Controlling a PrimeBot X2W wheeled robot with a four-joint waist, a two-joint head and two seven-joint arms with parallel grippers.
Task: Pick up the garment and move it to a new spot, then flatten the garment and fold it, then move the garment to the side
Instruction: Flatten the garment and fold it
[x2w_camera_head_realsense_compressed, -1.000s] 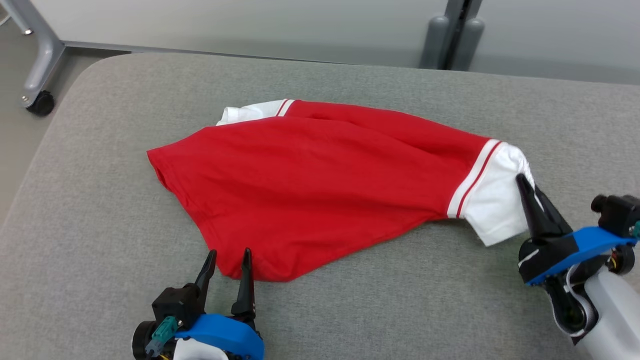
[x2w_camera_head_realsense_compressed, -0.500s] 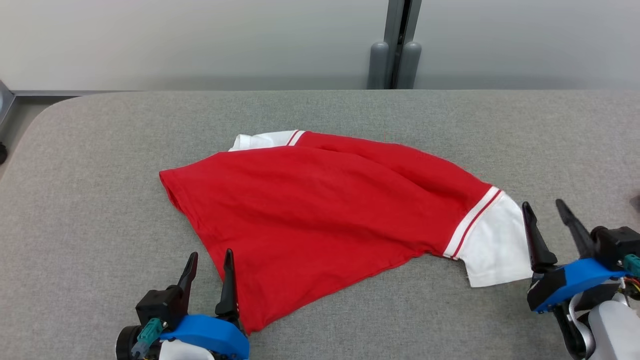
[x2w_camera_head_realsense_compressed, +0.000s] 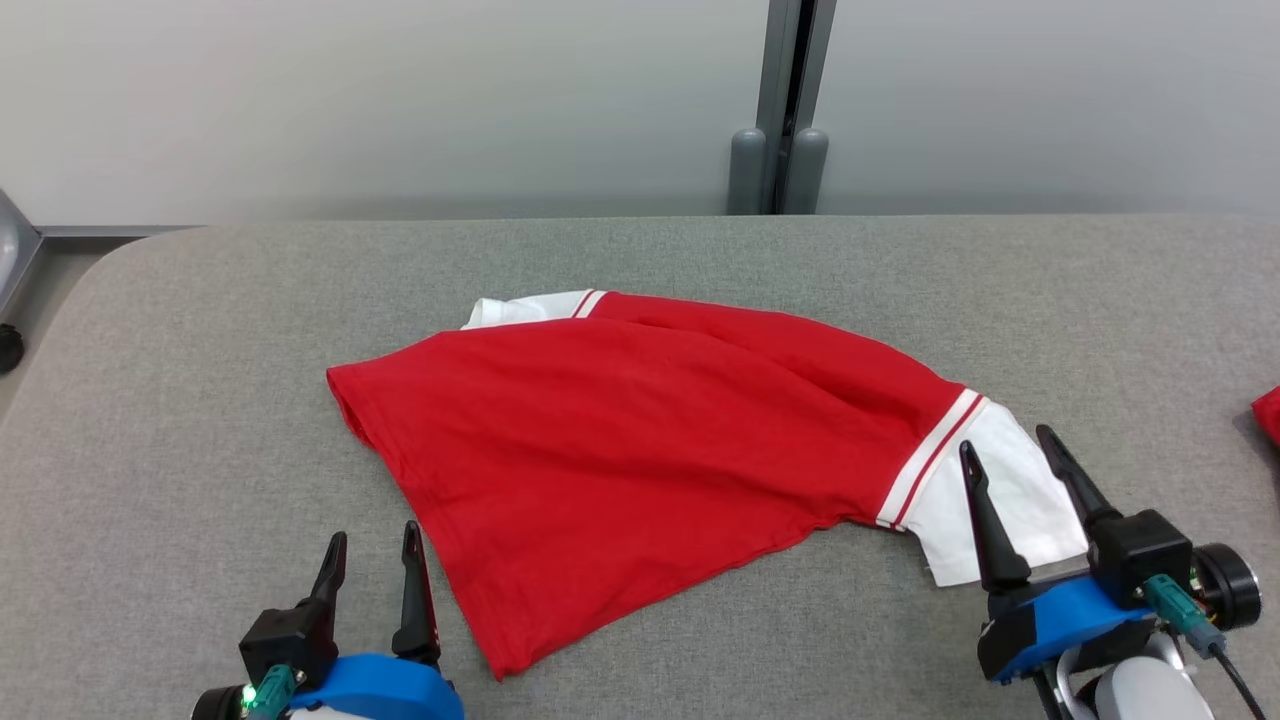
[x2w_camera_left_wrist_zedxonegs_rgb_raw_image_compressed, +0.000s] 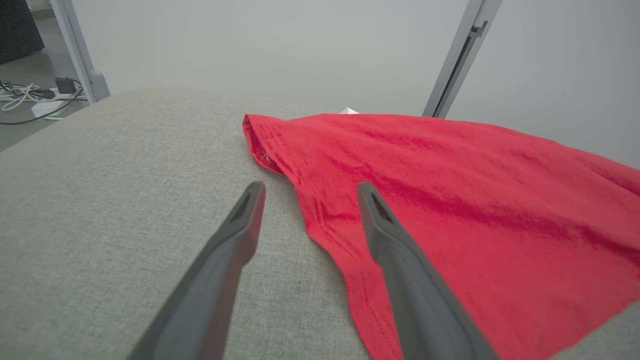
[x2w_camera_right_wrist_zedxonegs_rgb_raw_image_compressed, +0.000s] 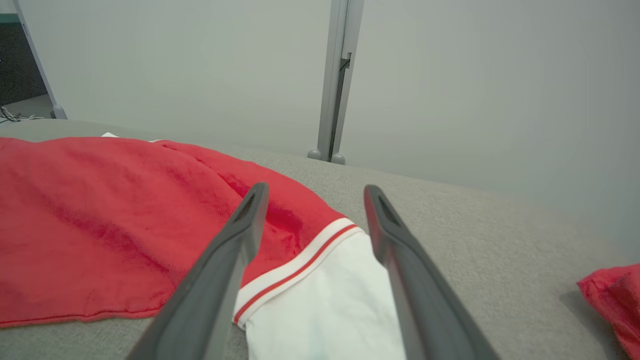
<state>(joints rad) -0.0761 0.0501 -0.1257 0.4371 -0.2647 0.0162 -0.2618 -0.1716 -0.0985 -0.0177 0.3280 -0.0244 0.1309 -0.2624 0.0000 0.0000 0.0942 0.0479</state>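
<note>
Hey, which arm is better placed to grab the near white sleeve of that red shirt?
Right, probably. The right gripper stands open above the near white sleeve. The left gripper, also open, sits at the red hem, across the shirt from that sleeve.

A grey fabric-covered desk (x2w_camera_head_realsense_compressed: 640, 260) with a rounded corner stands before pale grey wall panels (x2w_camera_head_realsense_compressed: 400, 100) joined by a metal post (x2w_camera_head_realsense_compressed: 785, 90). Cables (x2w_camera_left_wrist_zedxonegs_rgb_raw_image_compressed: 22, 95) lie on the floor (x2w_camera_left_wrist_zedxonegs_rgb_raw_image_compressed: 15, 125).
</note>
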